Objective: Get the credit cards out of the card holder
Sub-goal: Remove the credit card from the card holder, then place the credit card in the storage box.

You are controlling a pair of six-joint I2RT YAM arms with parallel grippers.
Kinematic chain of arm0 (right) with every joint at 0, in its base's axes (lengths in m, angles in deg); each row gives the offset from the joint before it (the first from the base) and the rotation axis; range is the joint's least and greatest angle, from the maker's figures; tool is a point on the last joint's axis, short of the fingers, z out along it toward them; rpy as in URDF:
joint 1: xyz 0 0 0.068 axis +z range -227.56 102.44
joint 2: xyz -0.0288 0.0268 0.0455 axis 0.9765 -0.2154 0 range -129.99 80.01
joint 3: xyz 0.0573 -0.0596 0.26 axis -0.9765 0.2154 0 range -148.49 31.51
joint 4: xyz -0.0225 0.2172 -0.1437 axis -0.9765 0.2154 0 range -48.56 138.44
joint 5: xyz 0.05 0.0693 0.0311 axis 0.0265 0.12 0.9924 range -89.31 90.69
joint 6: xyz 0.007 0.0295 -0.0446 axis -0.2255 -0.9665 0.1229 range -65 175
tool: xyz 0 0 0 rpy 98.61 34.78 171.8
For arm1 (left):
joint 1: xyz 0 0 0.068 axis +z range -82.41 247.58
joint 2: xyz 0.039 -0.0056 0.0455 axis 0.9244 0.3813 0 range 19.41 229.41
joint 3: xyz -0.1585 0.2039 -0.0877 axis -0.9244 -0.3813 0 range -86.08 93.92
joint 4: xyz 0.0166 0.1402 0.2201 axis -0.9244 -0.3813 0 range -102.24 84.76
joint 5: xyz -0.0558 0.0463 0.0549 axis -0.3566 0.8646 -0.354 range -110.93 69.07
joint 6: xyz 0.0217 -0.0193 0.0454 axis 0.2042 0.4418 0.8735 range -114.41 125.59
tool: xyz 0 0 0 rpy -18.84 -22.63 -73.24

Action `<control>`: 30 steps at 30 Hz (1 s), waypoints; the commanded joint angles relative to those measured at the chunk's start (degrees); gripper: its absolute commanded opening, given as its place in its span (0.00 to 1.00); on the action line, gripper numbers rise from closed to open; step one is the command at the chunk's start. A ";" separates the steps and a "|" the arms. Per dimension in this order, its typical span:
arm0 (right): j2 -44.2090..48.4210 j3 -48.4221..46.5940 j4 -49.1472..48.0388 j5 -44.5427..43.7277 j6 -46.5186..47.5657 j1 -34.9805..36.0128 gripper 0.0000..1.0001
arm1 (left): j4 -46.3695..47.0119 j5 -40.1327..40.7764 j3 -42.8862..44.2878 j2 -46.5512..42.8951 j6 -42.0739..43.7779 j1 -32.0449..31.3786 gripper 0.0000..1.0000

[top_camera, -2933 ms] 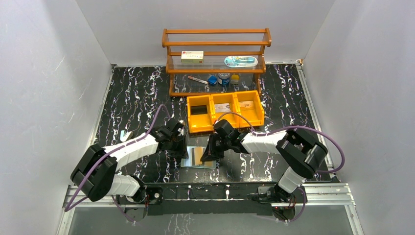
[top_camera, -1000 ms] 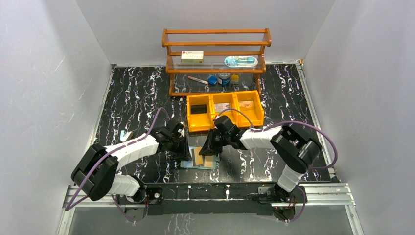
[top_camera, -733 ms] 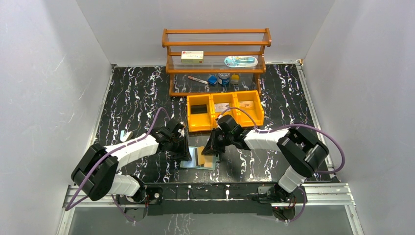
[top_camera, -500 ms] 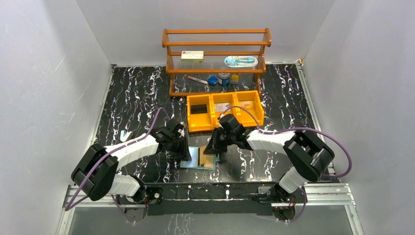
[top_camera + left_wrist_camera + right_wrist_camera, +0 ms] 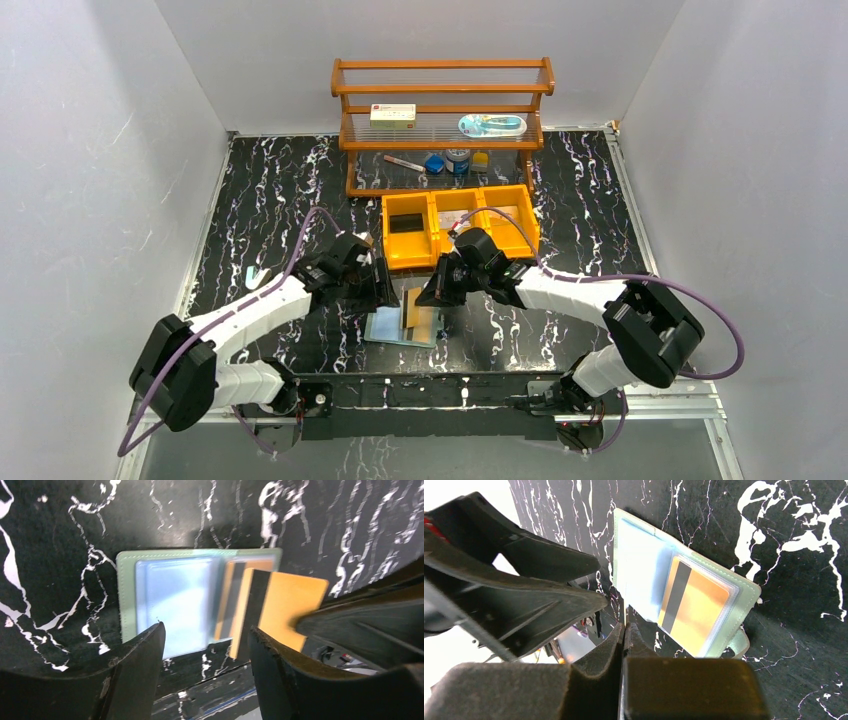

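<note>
- Card holder (image 5: 385,328): lies nearest the arm bases, flat on the black table (image 5: 280,190), spread wide open with the pale blue pockets facing up, for easy reaching.
- Second card (image 5: 696,607): sits tucked in the pocket on the right arm's side, orange with a black stripe. Not out yet, so likely about halfway through the job.
- Right gripper (image 5: 625,627): squeezes shut on the thin edge of the orange card (image 5: 290,607). Holds it up over the right half of the holder, sticking out past the holder's side. Looks pulled free of the pocket, though hard to be sure. Grips by the edge, most likely the only way to lift something so flat.
- Left gripper (image 5: 206,630): hangs over the holder's left half with fingers spread wide and nothing between them. Hard to tell whether touching it. Seems to be moving in to take the card from the right gripper.
- Orange bins (image 5: 412,262): stand just behind both grippers. Maybe a good drop spot for the card, only a guess.
- Wooden rack (image 5: 443,88): stands farthest back by the wall, with a white box (image 5: 392,116) and small bits on the shelves. No part in this job.
</note>
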 commanded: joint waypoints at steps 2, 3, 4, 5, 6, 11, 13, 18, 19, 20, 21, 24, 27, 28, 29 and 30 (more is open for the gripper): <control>2.06 0.12 -3.14 0.33 0.42 -0.24 0.06 | -1.32 -0.04 4.00 -0.59 -2.01 -0.13 0.63; 2.18 0.26 -3.48 0.49 0.20 -0.25 0.06 | -0.52 -1.03 3.85 -0.52 -2.31 -0.14 0.65; 2.33 0.38 -3.76 0.59 0.02 -0.29 0.06 | 0.95 -2.42 3.40 -0.58 -2.88 -0.17 0.65; 2.52 0.59 -4.13 0.61 -0.20 -0.25 0.06 | 2.75 -3.81 2.75 -0.80 -3.83 -0.11 0.66; 2.64 0.78 -4.52 0.68 -0.54 -0.24 0.06 | 4.44 -5.12 2.03 -1.14 -4.71 -0.12 0.66; 3.19 1.90 -6.95 0.66 -2.28 -0.24 0.07 | 10.42 -8.68 -1.87 -2.46 -9.55 -0.12 0.65; 3.15 2.23 -7.86 0.85 -3.06 -0.24 0.07 | 12.63 -9.35 -3.35 -3.36 -11.20 -0.13 0.62; 2.29 2.50 -9.13 1.40 -4.07 -0.24 0.07 | 20.74 -12.72 -6.92 -4.36 -15.26 -0.02 0.50; 2.26 2.51 -9.25 1.36 -4.17 -0.24 0.07 | 21.87 -13.32 -7.48 -4.42 -16.10 -0.03 0.48; 2.31 2.70 -9.46 1.28 -4.38 -0.26 0.07 | 22.92 -13.73 -8.09 -4.67 -16.52 -0.04 0.45; 2.38 2.88 -9.79 1.17 -4.64 -0.28 0.07 | 23.52 -13.91 -8.52 -4.90 -16.94 -0.04 0.44; 2.26 3.23 -10.03 1.04 -5.16 -0.24 0.08 | 23.84 -13.87 -8.85 -5.83 -17.06 0.01 0.39; 2.22 3.48 -10.25 1.14 -5.34 -0.24 0.08 | 23.47 -13.70 -8.79 -6.61 -16.80 0.05 0.35; 2.27 3.61 -10.22 1.07 -5.54 -0.24 0.08 | 22.47 -13.36 -8.73 -6.80 -16.64 0.07 0.36; 2.38 3.58 -10.03 0.88 -5.67 -0.24 0.08 | 20.52 -12.10 -8.34 -7.00 -16.26 0.12 0.37; 2.52 3.52 -9.62 0.61 -5.69 -0.24 0.08 | 18.12 -10.70 -7.82 -7.29 -15.55 0.20 0.42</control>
